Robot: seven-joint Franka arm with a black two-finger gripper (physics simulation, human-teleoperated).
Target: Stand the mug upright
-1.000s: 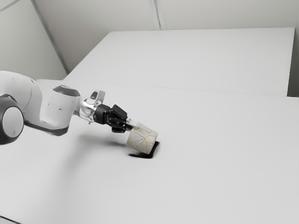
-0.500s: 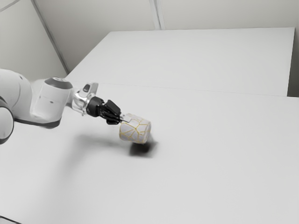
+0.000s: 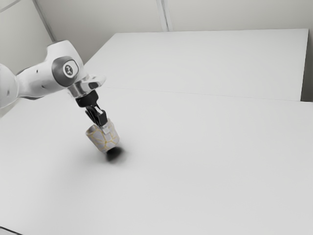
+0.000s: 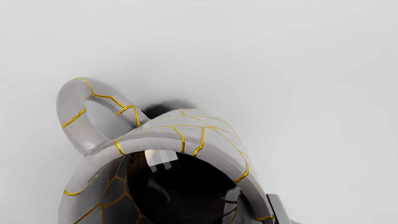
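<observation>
The white mug with gold vein lines [image 3: 104, 138] hangs tilted in the exterior view, its opening toward that view's upper left and its base toward the lower right, over a dark shadow. My gripper [image 3: 104, 128] reaches down to it and is shut on its wall near the rim. In the wrist view the mug [image 4: 217, 140] shows its open mouth, dark inside, with the handle sticking out at one side. There the gripper [image 4: 257, 205] has one finger inside the mug and the other against its outer wall.
A pale tabletop [image 3: 205, 161] spreads around and beneath the mug. Farther back a raised white panel or surface [image 3: 205, 58] stands against the grey walls. A thin dark line crosses the exterior view's lower left corner.
The hand has swung from a low, sideways reach to a steeper downward one, carrying the mug toward the exterior view's left. The mug has risen off the table and its opening has turned upward.
</observation>
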